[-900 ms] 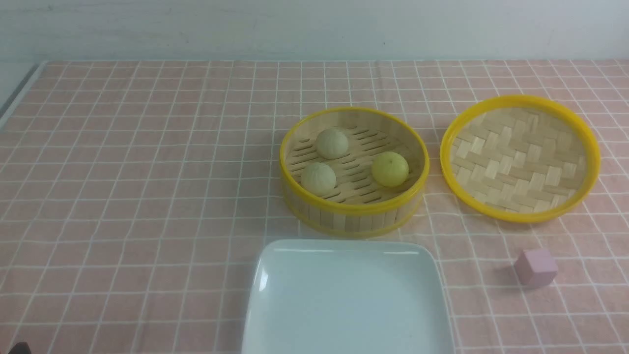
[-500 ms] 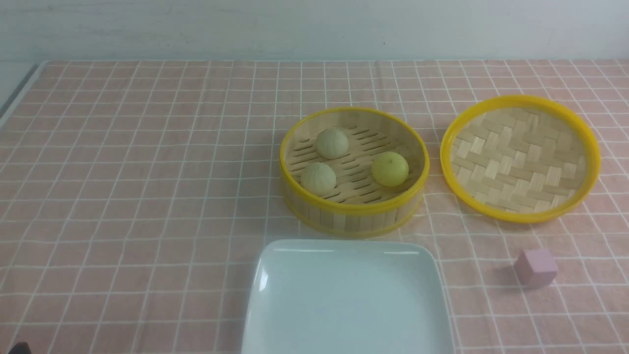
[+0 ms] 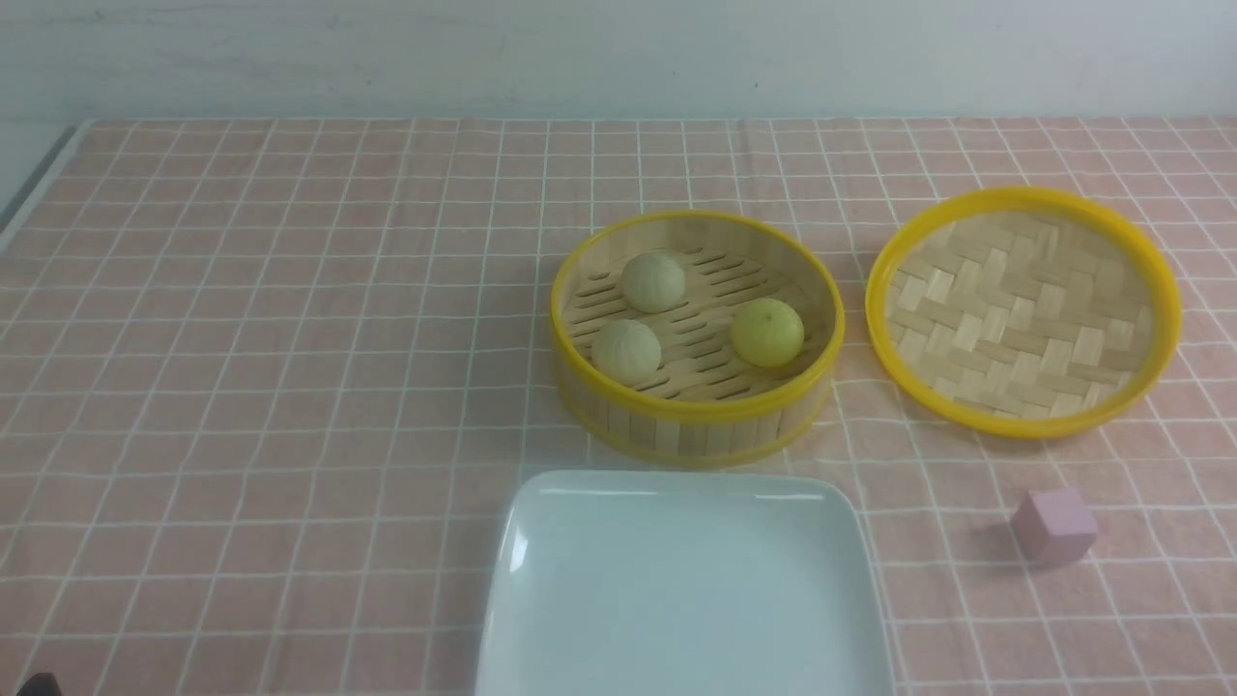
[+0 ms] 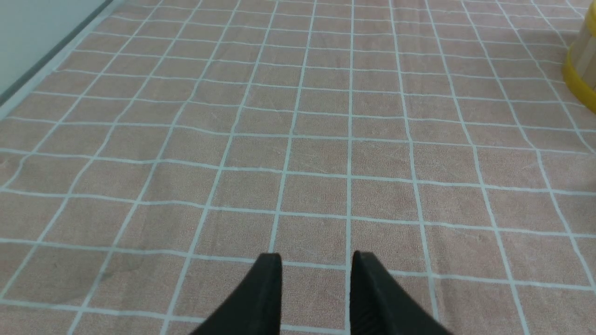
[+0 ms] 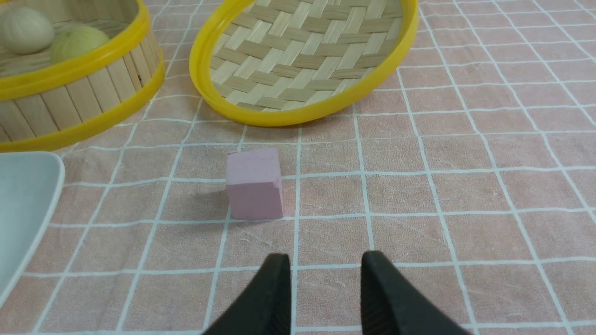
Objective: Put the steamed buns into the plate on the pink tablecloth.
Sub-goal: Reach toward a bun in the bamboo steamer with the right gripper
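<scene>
Three small round steamed buns are sitting loose on the slatted floor of a round, yellow-rimmed bamboo steamer basket (image 3: 696, 430). Two are pale beige (image 3: 652, 281) (image 3: 626, 350) and one is yellow (image 3: 766, 332), and none is touching another. They are probably light and soft with a smooth, rounded skin. That would make them likely to roll or squirt out of a hard pinch, so each one is calling for a gentle grip across its widest middle, taken from above and clear of the basket wall.

The right gripper (image 5: 326, 256) is hovering low over the salmon-pink, white-gridded tablecloth (image 3: 290, 387). Its two black fingers are parted by a modest gap, holding nothing and touching nothing. A small pink cube (image 5: 254, 190) is standing just ahead of it. Beyond the cube, the woven bamboo lid (image 5: 307, 56) is lying upturned. The basket is lying forward of this gripper and toward the robot's left. The large glossy white square plate (image 3: 512, 541) is lying near it on that same side, with nothing on it.

The left gripper (image 4: 316, 256) is likewise parted a little and carrying nothing, with only bare cloth under it. The basket is lying well ahead of it and toward the robot's right, so only a sliver of its wall is showing to that wrist camera. Either gap is looking roughly bun-wide at best, so widening it before descending seems wise.
</scene>
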Robot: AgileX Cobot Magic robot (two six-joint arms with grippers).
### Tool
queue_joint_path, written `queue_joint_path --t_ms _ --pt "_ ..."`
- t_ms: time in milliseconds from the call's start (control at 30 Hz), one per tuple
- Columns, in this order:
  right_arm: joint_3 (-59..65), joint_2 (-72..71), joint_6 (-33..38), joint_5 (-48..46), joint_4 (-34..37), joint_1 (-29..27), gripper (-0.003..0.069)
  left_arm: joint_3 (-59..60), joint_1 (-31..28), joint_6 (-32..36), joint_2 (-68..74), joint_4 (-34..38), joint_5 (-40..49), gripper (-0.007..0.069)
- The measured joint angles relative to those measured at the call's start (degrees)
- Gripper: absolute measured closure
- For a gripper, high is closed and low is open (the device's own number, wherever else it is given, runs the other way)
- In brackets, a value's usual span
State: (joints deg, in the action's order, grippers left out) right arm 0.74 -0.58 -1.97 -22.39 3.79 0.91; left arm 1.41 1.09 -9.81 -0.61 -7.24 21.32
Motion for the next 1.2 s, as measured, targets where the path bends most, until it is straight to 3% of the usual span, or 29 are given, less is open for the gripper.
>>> queue_joint_path --t_ms 700,900,933,1033,1200 --pt "0.0 0.0 -0.2 0.1 0.5 0.0 0.042 0.0 0.0 -0.2 0.0 -0.9 0.0 0.0384" --pt "0.3 0.0 -14.4 0.7 22.6 0.0 0.042 0.1 0.0 -19.6 0.0 18.1 -1.6 0.0384" --pt "0.5 0.0 -16.9 0.7 28.2 0.0 0.042 0.1 0.0 -27.1 0.0 24.7 -1.9 0.0384" --pt "0.6 0.0 -18.7 0.5 34.2 0.0 0.042 0.1 0.0 -37.6 0.0 34.7 -2.2 0.0384" --pt "0.6 0.0 -19.3 0.8 37.6 0.0 0.042 0.2 0.0 -42.8 0.0 38.7 -3.0 0.0384"
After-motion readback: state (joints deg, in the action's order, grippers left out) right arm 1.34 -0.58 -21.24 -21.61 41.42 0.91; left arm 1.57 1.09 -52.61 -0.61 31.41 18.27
